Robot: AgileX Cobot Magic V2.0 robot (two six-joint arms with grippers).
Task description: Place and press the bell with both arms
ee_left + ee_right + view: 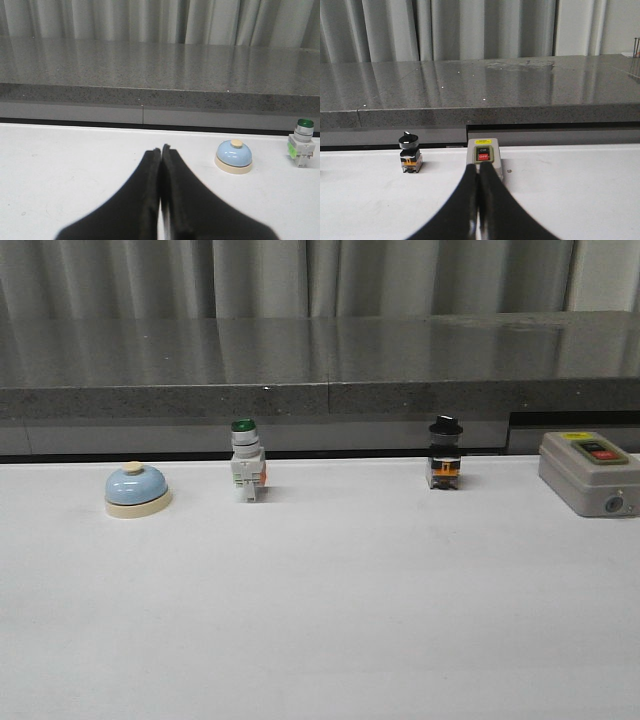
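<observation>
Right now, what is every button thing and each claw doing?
bell: upright on the table, untouched
green-capped switch: standing upright, nothing touching it
black-knob switch: standing upright, nothing touching it
grey box: resting flat, red button on top, not pressed by anything
left claw: shut, empty, apart from the bell
right claw: shut, empty, in front of the grey box

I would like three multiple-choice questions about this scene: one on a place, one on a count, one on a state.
1. In the front view, where does the bell stand on the table?
A far left
B centre
C far right

2. How many devices stand in the row?
A two
B three
C four

3. How are the fingers of the left hand?
A wide open
B closed together, holding nothing
C closed on the bell

Answers: 1 A, it is leftmost in the row. 2 C, bell, green-capped switch, black-knob switch, grey box. 3 B, the fingers meet and the bell sits apart.
</observation>
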